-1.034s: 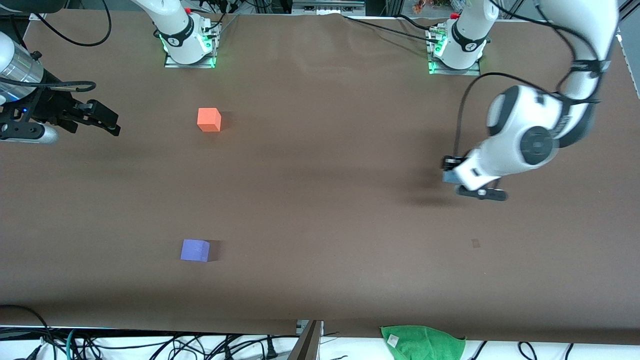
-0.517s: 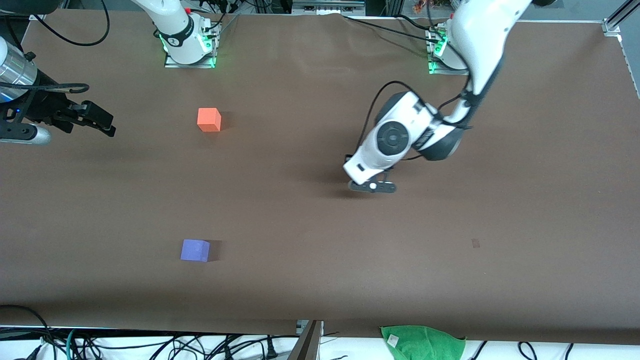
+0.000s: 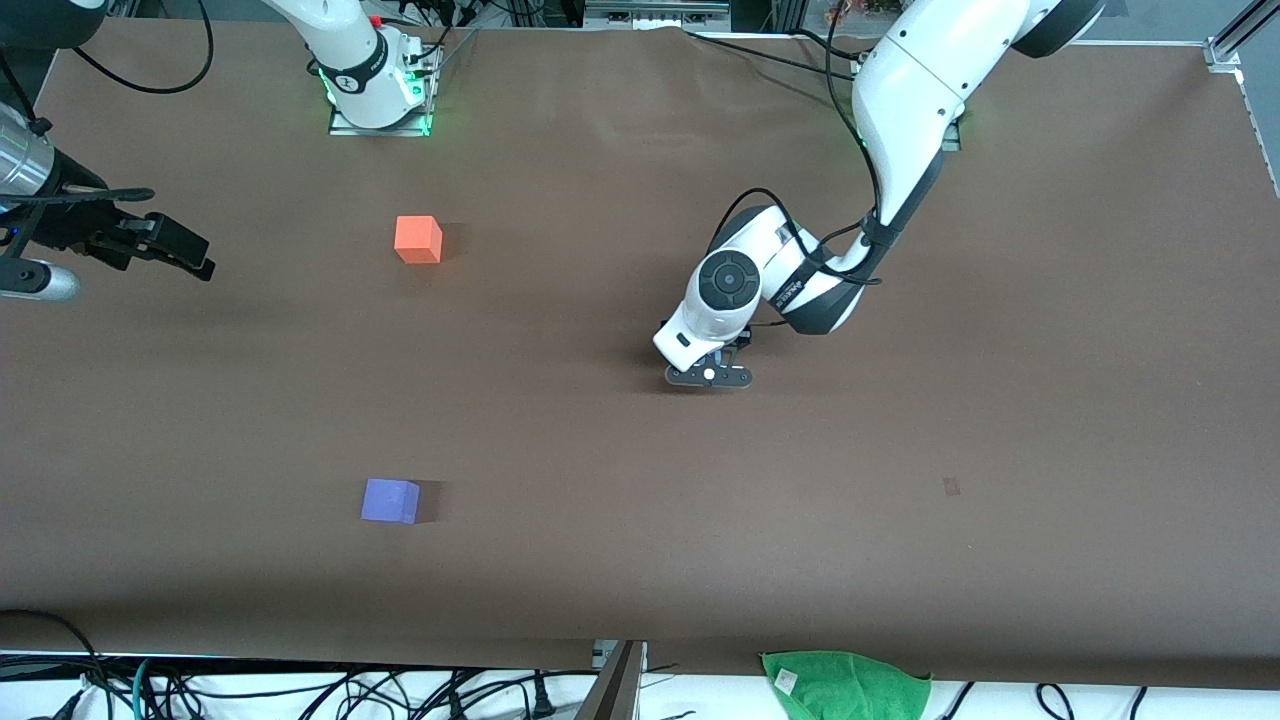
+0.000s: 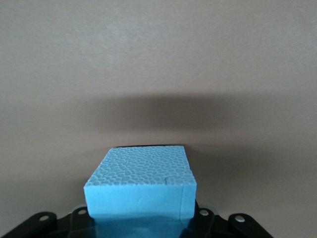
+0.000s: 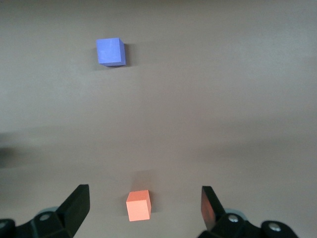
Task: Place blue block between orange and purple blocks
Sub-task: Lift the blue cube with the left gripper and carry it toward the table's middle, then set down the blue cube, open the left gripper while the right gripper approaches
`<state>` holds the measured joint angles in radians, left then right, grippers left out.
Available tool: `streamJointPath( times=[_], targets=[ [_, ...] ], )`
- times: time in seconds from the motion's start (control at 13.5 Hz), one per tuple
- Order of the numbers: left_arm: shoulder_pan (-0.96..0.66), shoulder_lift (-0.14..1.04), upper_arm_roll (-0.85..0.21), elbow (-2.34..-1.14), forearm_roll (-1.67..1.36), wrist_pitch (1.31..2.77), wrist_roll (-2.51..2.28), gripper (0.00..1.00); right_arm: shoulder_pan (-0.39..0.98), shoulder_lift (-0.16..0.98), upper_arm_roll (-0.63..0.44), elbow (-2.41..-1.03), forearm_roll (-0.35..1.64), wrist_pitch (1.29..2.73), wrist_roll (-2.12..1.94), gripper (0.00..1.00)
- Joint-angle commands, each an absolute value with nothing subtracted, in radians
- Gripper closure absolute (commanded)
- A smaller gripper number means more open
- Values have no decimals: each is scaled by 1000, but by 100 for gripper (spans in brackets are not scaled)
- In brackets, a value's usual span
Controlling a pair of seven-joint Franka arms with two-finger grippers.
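The blue block (image 4: 141, 184) fills the left wrist view, clamped in my left gripper (image 3: 708, 374), which hangs low over the middle of the table; the hand hides the block in the front view. The orange block (image 3: 418, 240) sits toward the right arm's end, closer to the robot bases. The purple block (image 3: 390, 501) lies nearer the front camera, roughly in line with it. My right gripper (image 3: 195, 255) hovers open at the right arm's end of the table, holding nothing. In the right wrist view the orange block (image 5: 138, 205) shows between the spread fingers (image 5: 74, 208), the purple block (image 5: 110, 51) farther off.
A green cloth (image 3: 845, 685) lies off the table's front edge, among cables. A small dark mark (image 3: 951, 487) is on the brown table (image 3: 600, 560) toward the left arm's end. The arm bases (image 3: 380, 95) stand along the edge farthest from the front camera.
My left arm has swung from its own end of the table to the middle, carrying the blue block. The right gripper has drawn back slightly toward the table's end.
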<state>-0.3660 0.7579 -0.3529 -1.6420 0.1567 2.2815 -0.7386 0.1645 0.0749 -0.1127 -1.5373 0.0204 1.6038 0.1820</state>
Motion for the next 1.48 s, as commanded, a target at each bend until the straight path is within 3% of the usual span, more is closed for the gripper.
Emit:
streamJointPath(
  times=[0.0,0.07,0.15,0.22,0.3,0.59,1.03,1.4],
  targets=[
    [-405,793,-339,-1614,181,2313,-802,95,158,78,-110,-1523,31,1594,175,1],
    [-411,795,-339,-1614,179,2315,-813,92,158,80,-110,-1522,25,1603,175,1],
    [-417,795,-339,-1615,181,2313,-816,71,158,83,-110,-1520,25,1605,175,1],
    [-417,793,-339,-1614,181,2313,-818,9,158,84,-110,-1520,29,1608,175,1],
    [-416,790,-339,-1614,181,2312,-816,0,158,84,-110,-1519,31,1612,175,1],
    [-402,747,-342,-1612,181,2248,-810,0,160,107,-109,-1519,32,1669,190,1],
    [-387,517,-351,-1602,160,1993,-813,0,190,149,-100,-1517,23,1695,186,1],
    [-255,310,-344,-1597,90,1760,-699,0,297,205,-100,-1519,-34,1695,190,1]
  ],
)
